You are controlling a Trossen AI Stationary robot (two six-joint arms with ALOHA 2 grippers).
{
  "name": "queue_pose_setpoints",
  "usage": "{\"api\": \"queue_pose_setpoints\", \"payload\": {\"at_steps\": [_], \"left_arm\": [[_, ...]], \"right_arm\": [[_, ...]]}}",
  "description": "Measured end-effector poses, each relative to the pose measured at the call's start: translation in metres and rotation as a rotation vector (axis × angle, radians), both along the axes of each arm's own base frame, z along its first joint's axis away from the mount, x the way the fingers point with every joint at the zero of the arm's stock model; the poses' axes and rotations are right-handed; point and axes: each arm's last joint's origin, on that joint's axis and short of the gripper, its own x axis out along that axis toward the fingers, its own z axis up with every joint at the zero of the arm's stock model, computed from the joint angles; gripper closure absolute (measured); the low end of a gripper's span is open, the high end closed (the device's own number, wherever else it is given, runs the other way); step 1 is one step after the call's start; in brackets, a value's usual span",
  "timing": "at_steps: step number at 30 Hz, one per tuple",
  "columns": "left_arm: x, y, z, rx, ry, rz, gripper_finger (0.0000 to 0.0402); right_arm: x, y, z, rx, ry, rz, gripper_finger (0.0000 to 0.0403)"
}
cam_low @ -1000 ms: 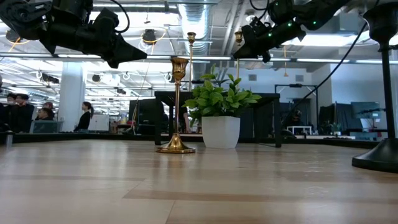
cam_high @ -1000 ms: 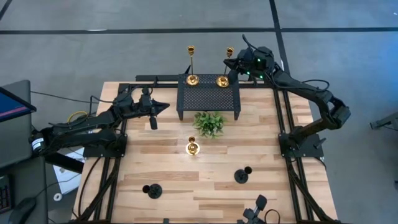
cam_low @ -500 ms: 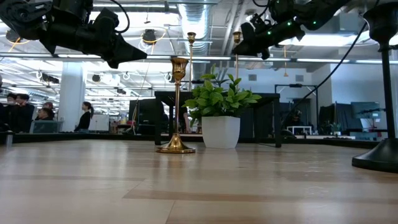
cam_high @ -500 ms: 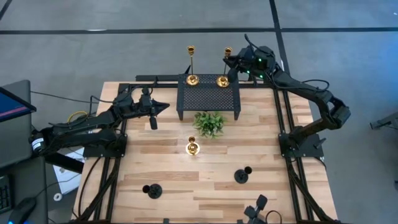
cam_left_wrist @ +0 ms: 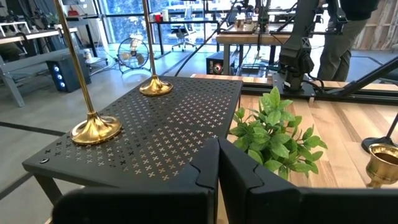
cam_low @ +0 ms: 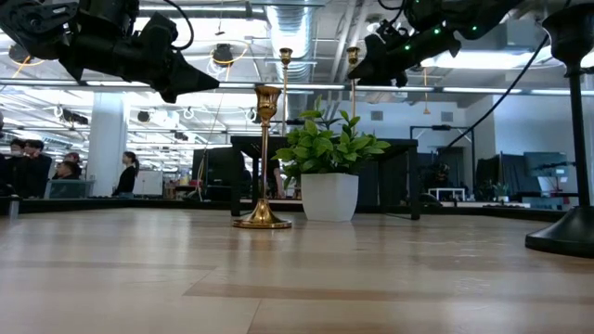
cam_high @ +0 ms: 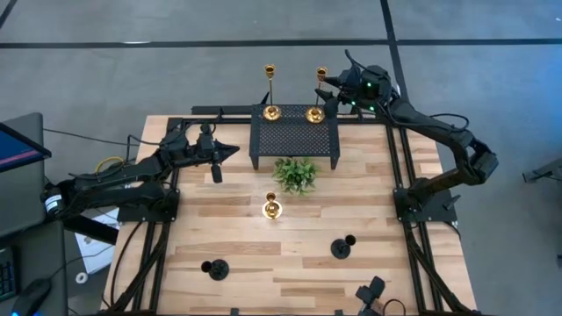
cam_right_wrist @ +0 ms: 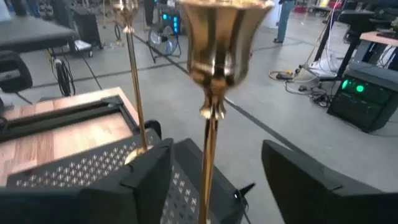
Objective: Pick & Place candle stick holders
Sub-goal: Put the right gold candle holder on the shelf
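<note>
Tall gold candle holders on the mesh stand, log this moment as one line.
right claw: open, straddling right tall shiny gold candle holder | black mesh stand: both tall holders upright | left claw: shut, waiting beside stand

Two tall thin gold candle stick holders point(cam_high: 270, 91) point(cam_high: 317, 94) stand upright on round bases at the back of the black mesh stand point(cam_high: 295, 136), one toward each rear corner. A short gold holder point(cam_high: 271, 209) stands upright mid-table (just in front of the green plant point(cam_high: 296, 175)). Two short black holders point(cam_high: 215, 268) point(cam_high: 342, 247) stand nearer the front edge, well apart.
</note>
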Motion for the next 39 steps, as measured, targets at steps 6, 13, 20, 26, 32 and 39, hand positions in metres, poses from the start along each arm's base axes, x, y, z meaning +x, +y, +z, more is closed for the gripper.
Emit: {"api": "queue_pose_setpoints", "payload": {"at_steps": [6, 13, 20, 26, 32, 39], "left_arm": [[0.0, 0.0, 0.0, -0.001, 0.003, 0.0, 0.0395], [0.0, 0.0, 0.0, -0.002, 0.003, 0.0, 0.0396], [0.0, 0.0, 0.0, -0.002, 0.004, 0.0, 0.0396], [0.0, 0.0, -0.001, -0.005, 0.009, 0.0, 0.0395], [0.0, 0.0, -0.001, -0.005, 0.009, 0.0, 0.0397], [0.0, 0.0, -0.001, -0.006, 0.01, 0.0, 0.0396]], "right_arm": [[-0.019, 0.012, 0.011, 0.019, 0.048, -0.012, 0.0143], [-0.039, 0.033, 0.008, 0.143, 0.186, -0.001, 0.016], [-0.021, 0.035, -0.038, 0.273, 0.357, 0.063, 0.0292], [-0.003, 0.034, -0.067, 0.316, 0.432, 0.107, 0.0391], [0.017, 0.028, -0.084, 0.301, 0.415, 0.13, 0.0402], [0.027, 0.021, -0.086, 0.248, 0.355, 0.131, 0.0403]]}}
